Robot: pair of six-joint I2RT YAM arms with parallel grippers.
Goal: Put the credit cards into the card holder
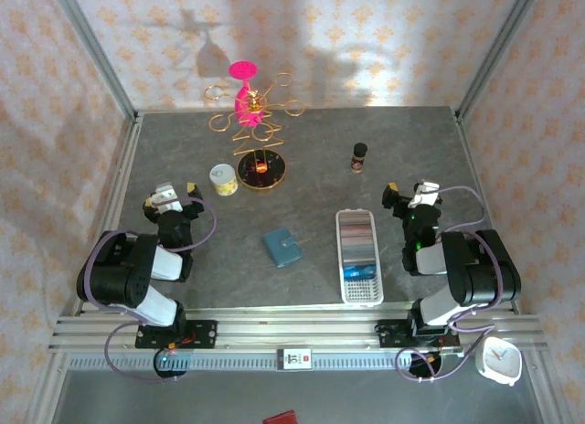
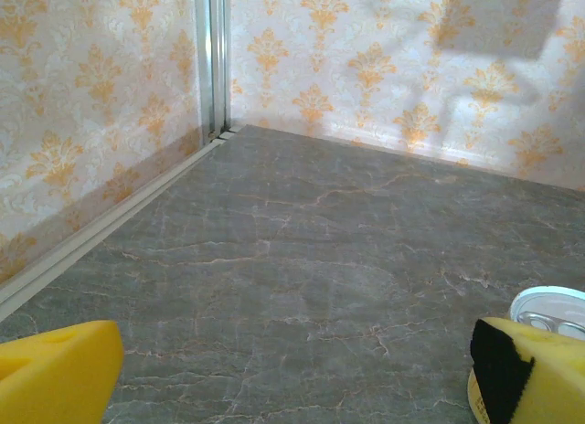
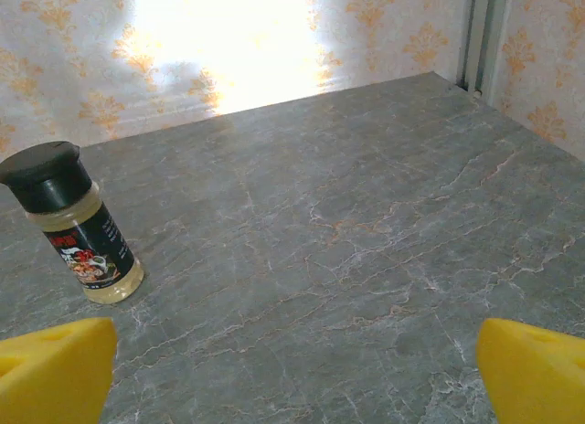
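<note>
Resting at the table's sides, both arms empty and no card in the holder yet

The card holder lies folded shut on the table between the two arms. The credit cards sit in the white slotted tray just to its right, the bright blue card toward the near end (the paler ones are too small to count). The left gripper hangs near a small tin, its yellow pads spread wide with nothing between them; the right gripper, beside the tray's far end, is likewise spread and empty, facing a spice bottle. I judge nothing done: the holder has to be opened, then each card lifted from the tray and slid inside
</note>
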